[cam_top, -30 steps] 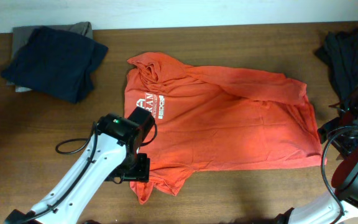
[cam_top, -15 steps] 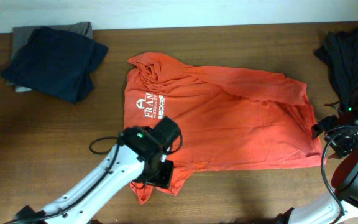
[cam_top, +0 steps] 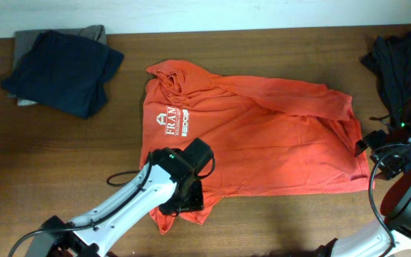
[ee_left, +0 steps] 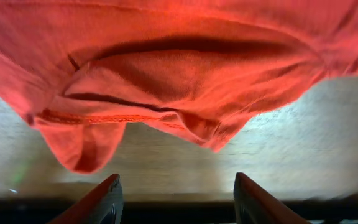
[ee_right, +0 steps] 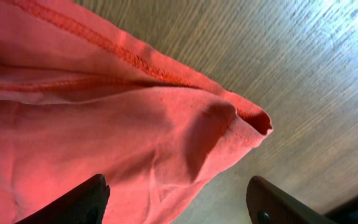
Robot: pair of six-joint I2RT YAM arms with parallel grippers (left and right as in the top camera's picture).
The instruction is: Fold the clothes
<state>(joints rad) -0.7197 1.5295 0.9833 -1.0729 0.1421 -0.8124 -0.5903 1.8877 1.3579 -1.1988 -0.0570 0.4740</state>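
A red-orange T-shirt with white lettering lies spread sideways at the centre of a brown wooden table, still unfolded, its hem toward 3 o'clock and a loose sleeve trailing toward 7 o'clock. Over the last second the left gripper has moved a little further in and down over that sleeve; its wrist view shows the fingers released, nothing between them, rumpled sleeve just ahead. The right gripper has edged up to the hem corner at 3 o'clock, fingers also apart, not yet clamped on cloth. Both look set to pinch for a first fold. A folded navy garment sits at 10 o'clock, a dark heap at 2 o'clock.
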